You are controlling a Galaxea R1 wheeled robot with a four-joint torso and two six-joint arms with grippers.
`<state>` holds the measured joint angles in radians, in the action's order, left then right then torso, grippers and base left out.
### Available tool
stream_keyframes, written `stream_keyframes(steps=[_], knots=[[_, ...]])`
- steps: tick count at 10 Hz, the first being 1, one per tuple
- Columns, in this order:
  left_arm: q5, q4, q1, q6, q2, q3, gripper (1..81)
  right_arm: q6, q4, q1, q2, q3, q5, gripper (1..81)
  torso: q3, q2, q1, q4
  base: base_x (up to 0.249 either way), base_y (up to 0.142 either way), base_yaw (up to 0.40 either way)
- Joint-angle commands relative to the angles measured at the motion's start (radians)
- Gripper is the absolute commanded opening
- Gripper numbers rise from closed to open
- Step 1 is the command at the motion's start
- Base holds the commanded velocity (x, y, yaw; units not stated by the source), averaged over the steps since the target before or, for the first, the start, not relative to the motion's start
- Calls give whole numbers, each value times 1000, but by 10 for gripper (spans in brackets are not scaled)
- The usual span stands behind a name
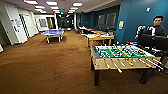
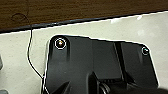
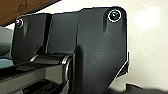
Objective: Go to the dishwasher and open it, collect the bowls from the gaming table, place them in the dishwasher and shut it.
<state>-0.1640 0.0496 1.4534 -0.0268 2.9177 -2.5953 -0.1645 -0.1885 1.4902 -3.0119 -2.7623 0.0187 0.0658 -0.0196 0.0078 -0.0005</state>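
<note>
Brown carpeted floor (image 1: 50, 67), open and wide, nearest the robot. No arm reaches into the high forward view.

Landmark: the wooden table-football table with a green field and chrome rods (image 1: 120, 56), standing on dark legs. Just behind it, a person in dark clothes (image 1: 156, 28) beside a dark monitor (image 1: 152, 41). Beyond it, along the teal wall (image 1: 132, 17), a row of plain yellow-wood tables (image 1: 100, 37) carrying flat coloured items, too blurred to name. Well apart from it across the carpet, farther back, a blue table-tennis table (image 1: 53, 32). White walls and doors run past that toward the far corridor.

No dishwasher, no bright plastic bowls, no striped-edge gaming table can be made out from here; their places cannot be told.

Wrist cameras: dark robot plate over a pale surface, a strip of brown floor (image 2: 75, 10) beyond. Jaws on either arm: cannot tell whether apart or together.

Judgement on handling: small plastic bowls should be light, stiff, smooth and slippery, not fragile. Best pinched across the rim wall, one finger inside, one outside.
</note>
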Motion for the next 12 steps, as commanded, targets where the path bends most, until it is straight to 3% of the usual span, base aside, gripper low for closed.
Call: stream_keyframes(steps=[1, 12], knots=[[37, 1, -58, -1, -9, 1, 811, 0, -9, -61, 5, -5, 44, 811, 0, 0, 0, 0, 120, 0, 0], [37, 1, -58, -1, -9, 1, 811, 0, -11, -66, 6, -5, 44, 811, 0, 0, 0, 0, 165, 0, 0]])
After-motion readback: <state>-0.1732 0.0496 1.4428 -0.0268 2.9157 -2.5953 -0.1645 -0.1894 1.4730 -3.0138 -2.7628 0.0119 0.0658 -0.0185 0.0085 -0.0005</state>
